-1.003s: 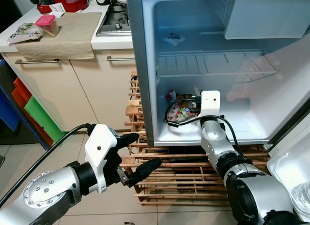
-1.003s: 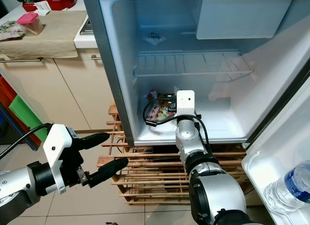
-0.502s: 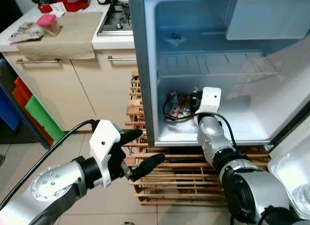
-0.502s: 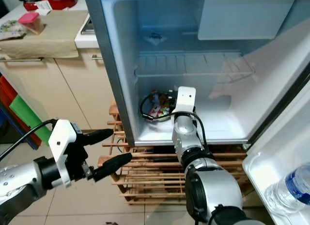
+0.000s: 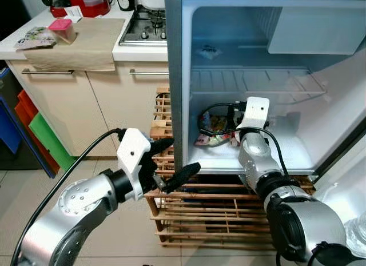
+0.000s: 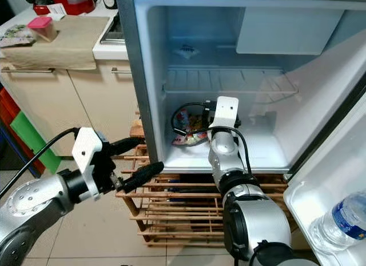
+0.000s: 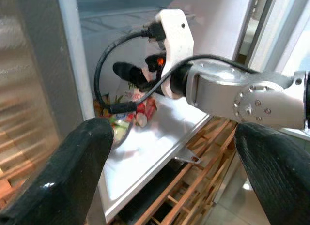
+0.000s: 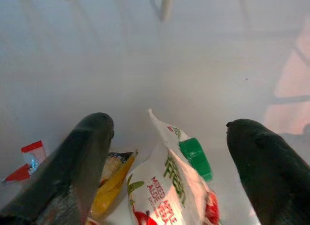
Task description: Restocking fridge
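Right gripper [image 8: 164, 152] hovers released above snack packets [image 5: 214, 130] on the fridge [image 5: 286, 149] floor; left gripper [image 5: 171, 162] released near the fridge's left edge

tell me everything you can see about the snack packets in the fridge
The snack packets are a small loose pile of glossy pouches on the white fridge floor, left of middle under the wire shelf. One white pouch has green and red print; a yellow one lies beside it. The right gripper is open just above them.
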Controlling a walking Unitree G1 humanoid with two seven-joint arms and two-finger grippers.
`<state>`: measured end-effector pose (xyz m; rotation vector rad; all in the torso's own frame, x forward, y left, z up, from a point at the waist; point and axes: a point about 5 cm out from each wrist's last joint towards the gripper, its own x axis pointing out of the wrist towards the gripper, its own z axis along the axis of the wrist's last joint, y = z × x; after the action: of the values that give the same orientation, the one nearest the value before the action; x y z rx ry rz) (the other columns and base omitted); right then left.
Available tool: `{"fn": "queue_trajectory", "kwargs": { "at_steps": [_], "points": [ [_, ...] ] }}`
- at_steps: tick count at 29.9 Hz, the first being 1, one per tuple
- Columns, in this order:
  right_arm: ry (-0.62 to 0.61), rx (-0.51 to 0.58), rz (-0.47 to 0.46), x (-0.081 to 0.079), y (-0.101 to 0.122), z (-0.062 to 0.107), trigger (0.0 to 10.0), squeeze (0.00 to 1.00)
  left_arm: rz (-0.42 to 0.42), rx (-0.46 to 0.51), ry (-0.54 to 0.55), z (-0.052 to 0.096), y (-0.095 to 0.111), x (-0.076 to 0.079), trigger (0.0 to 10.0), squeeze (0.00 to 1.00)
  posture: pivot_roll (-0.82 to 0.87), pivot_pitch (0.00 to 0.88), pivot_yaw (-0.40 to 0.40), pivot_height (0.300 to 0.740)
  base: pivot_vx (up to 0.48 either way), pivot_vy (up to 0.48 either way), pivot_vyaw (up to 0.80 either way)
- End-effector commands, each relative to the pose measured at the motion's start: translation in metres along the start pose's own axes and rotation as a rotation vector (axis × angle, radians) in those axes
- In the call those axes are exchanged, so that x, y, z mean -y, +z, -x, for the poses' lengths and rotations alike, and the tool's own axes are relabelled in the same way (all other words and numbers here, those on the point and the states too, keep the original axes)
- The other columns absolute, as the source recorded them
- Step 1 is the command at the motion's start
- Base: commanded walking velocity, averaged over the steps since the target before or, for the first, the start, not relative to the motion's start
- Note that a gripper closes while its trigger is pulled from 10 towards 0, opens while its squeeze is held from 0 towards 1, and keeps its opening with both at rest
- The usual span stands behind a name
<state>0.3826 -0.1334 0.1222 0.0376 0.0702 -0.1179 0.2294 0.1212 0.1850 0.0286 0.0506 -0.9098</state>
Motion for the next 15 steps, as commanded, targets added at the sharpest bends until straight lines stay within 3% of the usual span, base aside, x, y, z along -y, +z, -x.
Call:
{"fn": "queue_trajectory", "kwargs": {
  "at_steps": [1,7,9,11,15],
  "points": [
    [-0.005,0.028,-0.012,0.004,0.003,0.000,10.0,1.00,-0.022,0.003,0.004,-0.003,0.000,-0.004,10.0,0.00,0.02,0.000,0.014,0.740,0.000,0.000,0.00],
    [-0.019,0.097,0.011,0.017,-0.001,0.009,10.0,1.00,-0.015,0.007,0.075,0.000,-0.005,-0.010,10.0,0.00,0.00,0.000,0.005,0.740,0.000,0.000,0.00],
    [0.002,0.114,0.060,0.034,-0.014,0.031,10.0,1.00,0.055,0.003,0.156,0.011,-0.015,-0.008,10.0,0.00,-0.01,0.000,-0.004,0.740,0.000,0.000,0.00],
    [0.007,0.111,0.071,0.037,-0.016,0.036,10.0,1.00,0.071,0.003,0.155,0.012,-0.016,-0.006,10.0,0.00,-0.01,0.000,-0.006,0.740,0.000,0.000,0.00],
    [0.043,0.084,0.117,0.060,-0.036,0.065,10.0,1.00,0.092,0.035,0.371,0.020,-0.022,-0.018,10.0,0.00,-0.03,0.000,-0.027,0.740,0.000,0.000,0.00]
  ]
}}
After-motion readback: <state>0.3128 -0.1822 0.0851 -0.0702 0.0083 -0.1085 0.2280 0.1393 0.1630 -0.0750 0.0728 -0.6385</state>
